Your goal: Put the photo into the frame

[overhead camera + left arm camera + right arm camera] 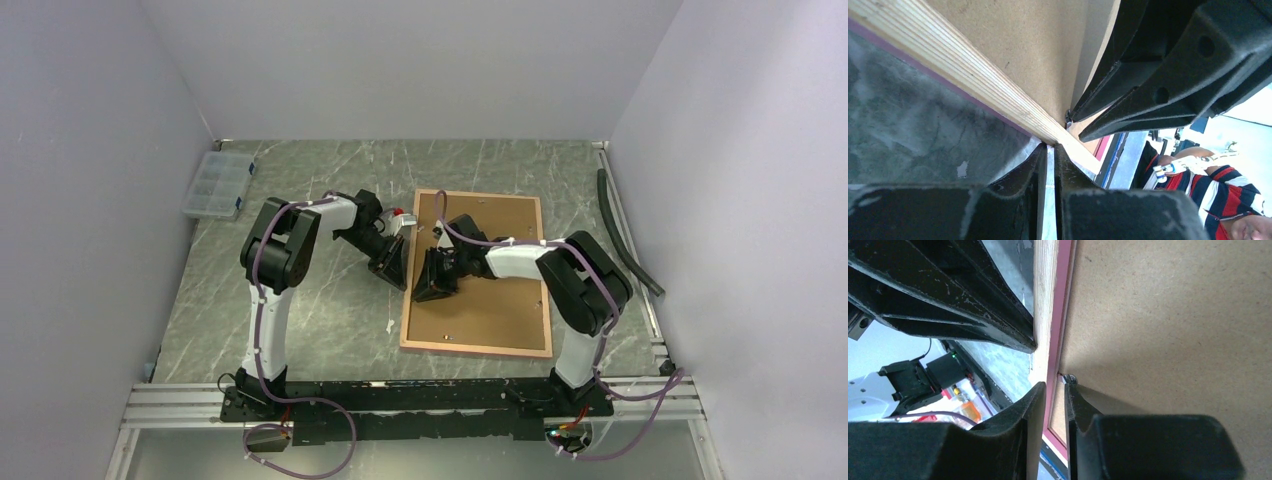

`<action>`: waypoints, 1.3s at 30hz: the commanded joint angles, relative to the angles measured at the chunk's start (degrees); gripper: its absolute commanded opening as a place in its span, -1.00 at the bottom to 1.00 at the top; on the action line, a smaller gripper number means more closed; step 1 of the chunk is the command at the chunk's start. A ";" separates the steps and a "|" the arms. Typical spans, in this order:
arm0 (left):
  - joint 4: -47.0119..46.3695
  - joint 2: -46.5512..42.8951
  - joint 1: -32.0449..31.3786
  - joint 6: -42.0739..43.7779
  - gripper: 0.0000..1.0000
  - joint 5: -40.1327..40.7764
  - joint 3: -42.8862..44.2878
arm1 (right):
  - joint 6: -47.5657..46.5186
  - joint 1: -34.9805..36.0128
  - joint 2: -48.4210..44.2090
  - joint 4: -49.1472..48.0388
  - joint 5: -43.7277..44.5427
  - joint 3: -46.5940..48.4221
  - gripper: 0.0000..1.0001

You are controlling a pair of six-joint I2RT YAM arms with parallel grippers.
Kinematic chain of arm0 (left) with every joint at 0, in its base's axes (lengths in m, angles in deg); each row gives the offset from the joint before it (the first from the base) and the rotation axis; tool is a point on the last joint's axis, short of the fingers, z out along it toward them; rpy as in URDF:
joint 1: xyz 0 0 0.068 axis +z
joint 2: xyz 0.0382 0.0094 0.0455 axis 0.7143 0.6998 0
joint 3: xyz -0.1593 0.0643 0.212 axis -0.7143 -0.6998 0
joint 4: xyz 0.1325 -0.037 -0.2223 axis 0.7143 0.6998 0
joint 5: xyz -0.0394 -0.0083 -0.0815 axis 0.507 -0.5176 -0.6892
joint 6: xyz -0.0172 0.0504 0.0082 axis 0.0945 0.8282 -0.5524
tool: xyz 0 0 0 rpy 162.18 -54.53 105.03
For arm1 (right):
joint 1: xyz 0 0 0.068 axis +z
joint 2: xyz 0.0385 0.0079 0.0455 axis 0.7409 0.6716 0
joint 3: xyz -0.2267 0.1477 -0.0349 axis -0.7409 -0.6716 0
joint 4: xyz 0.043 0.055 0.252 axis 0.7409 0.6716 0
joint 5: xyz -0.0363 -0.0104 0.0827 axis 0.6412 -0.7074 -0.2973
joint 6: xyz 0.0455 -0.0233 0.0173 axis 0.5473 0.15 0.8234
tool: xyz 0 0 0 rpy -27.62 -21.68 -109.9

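The frame (475, 349) lies back-up on the table, its tan rail (963, 65) around a brown backing board (490, 310). The photo does not show in any view. My left gripper (395, 272) sits at the outside of the left rail. Its jaws (1049, 146) are almost together, tips against the rail's edge, with only table showing in the slit. My right gripper (428, 285) reaches the same rail from over the board. Its jaws (1054, 385) stand a narrow gap apart above the pink inner lip. One fingertip (1071, 386) is at a small metal tab (1066, 377).
A clear compartment box (216, 185) sits at the back left corner. A black hose (625, 235) runs along the right wall. Grey walls close in three sides. A person in a striped shirt (1228, 190) shows past the table in the left wrist view.
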 commanded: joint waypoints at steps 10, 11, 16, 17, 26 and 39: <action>-8.53 0.06 -0.91 -5.85 -0.77 -3.20 -1.83 | 4.55 2.73 -5.77 -2.15 12.68 -8.36 -0.23; -8.51 0.18 -0.89 -5.89 -0.77 -3.14 -1.78 | 5.10 2.73 -6.19 -2.53 13.09 -9.07 -0.23; -9.27 -0.02 -0.89 -6.89 -0.80 -2.13 -2.01 | 5.25 2.74 -8.31 -0.90 14.30 -9.91 -0.24; -9.31 -0.03 -0.88 -6.91 -0.81 -2.07 -1.94 | 5.09 2.74 -8.86 -0.63 14.40 -10.14 -0.24; -9.85 0.49 -0.88 -7.98 -0.84 -1.87 -1.26 | 4.70 2.31 -11.44 1.71 14.10 -12.96 -0.25; -11.30 0.48 -1.05 -9.12 -0.86 -2.64 -1.71 | 5.18 2.20 -5.14 -2.03 12.03 -8.19 -0.30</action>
